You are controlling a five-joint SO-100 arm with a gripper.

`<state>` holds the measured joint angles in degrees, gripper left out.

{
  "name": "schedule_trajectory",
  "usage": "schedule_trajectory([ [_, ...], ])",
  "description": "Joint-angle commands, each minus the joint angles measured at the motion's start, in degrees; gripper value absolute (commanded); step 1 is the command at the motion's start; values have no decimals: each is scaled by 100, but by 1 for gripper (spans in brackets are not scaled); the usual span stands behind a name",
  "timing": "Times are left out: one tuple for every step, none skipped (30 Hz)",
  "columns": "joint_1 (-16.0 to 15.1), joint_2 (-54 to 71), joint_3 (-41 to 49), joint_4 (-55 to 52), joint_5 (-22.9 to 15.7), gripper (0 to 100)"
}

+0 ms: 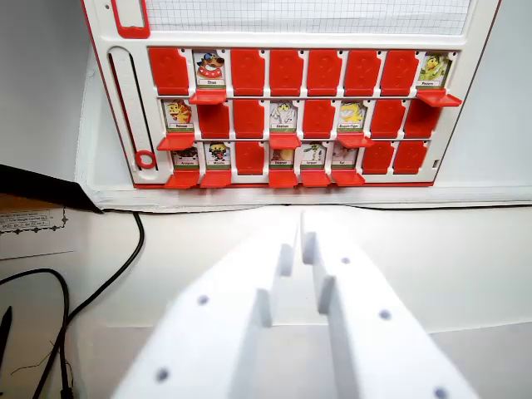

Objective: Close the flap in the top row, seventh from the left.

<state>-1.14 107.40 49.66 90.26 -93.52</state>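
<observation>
The red-and-white game board (283, 108) stands at the far edge of the white desk (465, 258), its three rows of flaps facing the camera. In the top row, eight positions show: most are flat red panels, while the second from the wrist view's left and the eighth show character cards with their flaps folded out. The seventh slot (400, 73) reads as a plain red panel, so whether that is the intended flap, or the open one just beside it (436, 86) at the board's right end, cannot be settled from here. The white hand (299, 241) hovers low over the desk, well short of the board, its two fingers nearly together with only a thin gap. This looks like the approach step. The next move calls for lifting and swinging towards the board's upper right corner. Black cables (100, 291) trail along the desk's left side.
</observation>
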Motion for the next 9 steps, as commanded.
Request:
schedule_trajectory([
  [-18, 369, -79, -149, 26, 0],
  [-18, 369, -79, -167, 26, 0],
  [-18, 369, -70, -176, 26, 0],
  [-18, 369, -62, -176, 26, 0],
  [-18, 369, -53, -185, 35, 0],
  [-18, 369, -35, -193, 35, 0],
  [-18, 369, -35, -202, 35, 0],
  [-18, 369, -35, -202, 35, 0],
  [-18, 360, -44, -211, 35, 0],
])
